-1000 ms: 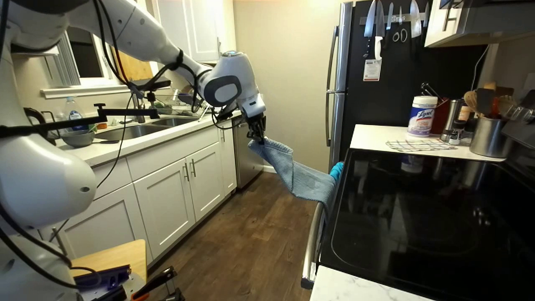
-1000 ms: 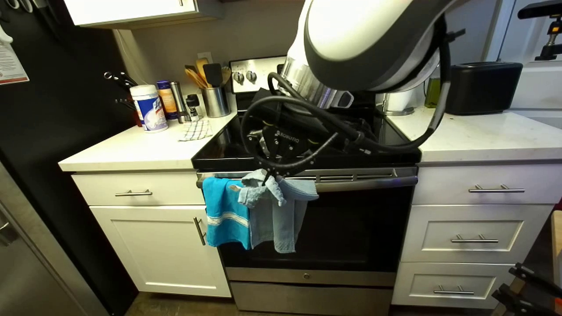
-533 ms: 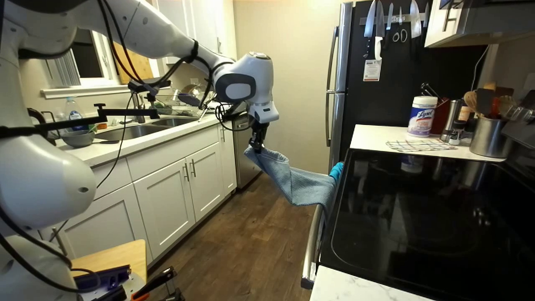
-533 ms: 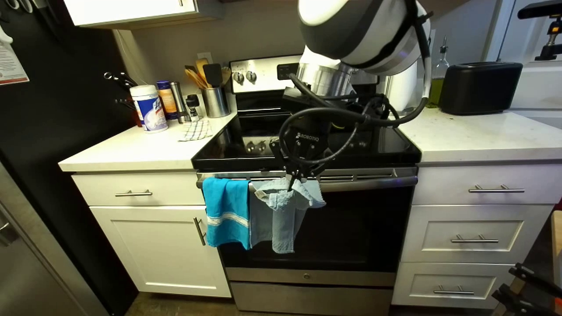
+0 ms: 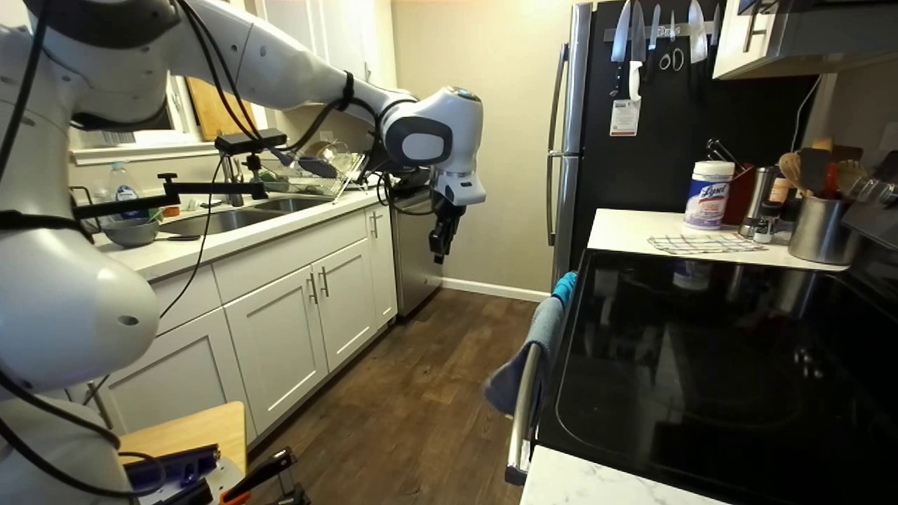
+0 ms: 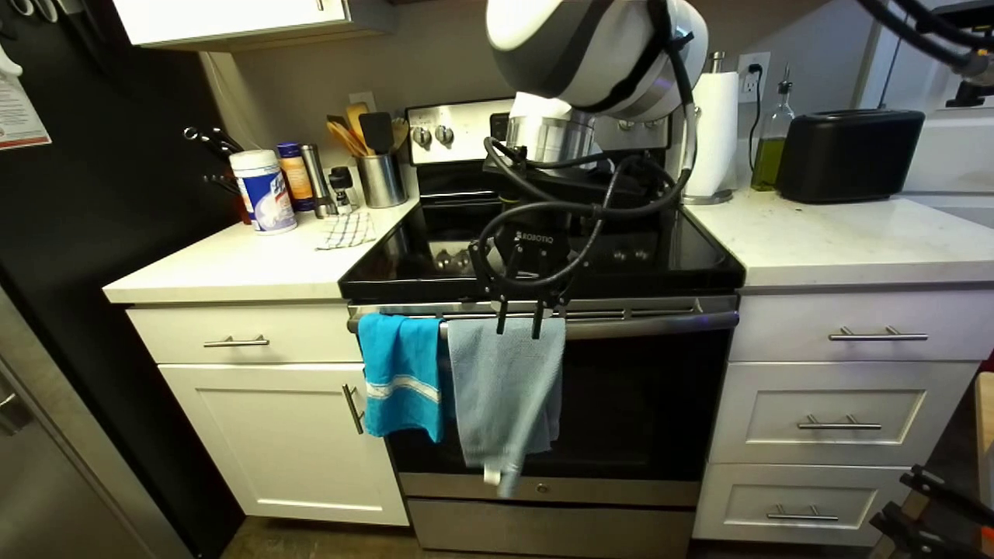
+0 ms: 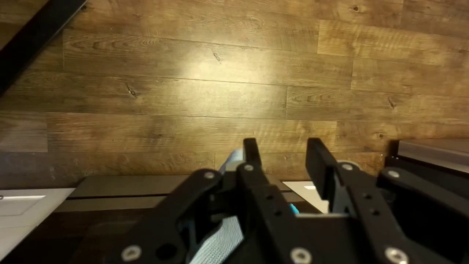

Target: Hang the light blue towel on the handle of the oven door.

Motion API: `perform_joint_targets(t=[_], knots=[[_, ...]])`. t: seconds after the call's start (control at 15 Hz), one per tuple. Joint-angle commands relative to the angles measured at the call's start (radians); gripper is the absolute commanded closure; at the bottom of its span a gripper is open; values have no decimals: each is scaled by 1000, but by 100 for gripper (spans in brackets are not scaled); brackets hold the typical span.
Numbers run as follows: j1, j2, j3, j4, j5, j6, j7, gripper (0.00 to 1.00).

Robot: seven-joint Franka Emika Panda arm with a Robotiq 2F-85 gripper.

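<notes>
The light blue towel (image 6: 505,396) hangs draped over the oven door handle (image 6: 652,328). Its front end hangs low and is blurred; in an exterior view this end (image 5: 511,382) swings out from the door. Part of the towel (image 7: 220,242) shows behind my fingers in the wrist view. My gripper (image 5: 439,257) is in the air over the floor, apart from the towel and the handle. Its fingers point down and stand apart with nothing between them, as the wrist view shows (image 7: 282,143). In an exterior view the gripper (image 6: 519,332) overlaps the towel's top.
A bright blue towel with a white stripe (image 6: 400,380) hangs on the handle beside the light blue one. The black cooktop (image 5: 701,365) lies above the oven. Sink cabinets (image 5: 280,330) stand opposite. A wooden board with clamps (image 5: 203,428) is by the arm's base.
The gripper has let go of the light blue towel's end, which has dropped from a stretched position to hang at the oven front. The fingers have opened. The wrist has shifted slightly.
</notes>
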Motion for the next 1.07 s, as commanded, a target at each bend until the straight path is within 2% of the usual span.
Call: perform_joint_targets(t=[0.0, 0.27, 0.33, 0.6, 1.0], knots=[[-51, -88, -9, 82, 64, -54, -50, 30], [-83, -136, -6, 137, 95, -46, -151, 4], [-88, -144, -5, 145, 101, -38, -217, 1], [-100, -170, -8, 169, 148, 14, -406, 0], [-79, -172, -31, 156, 209, 37, -518, 0]])
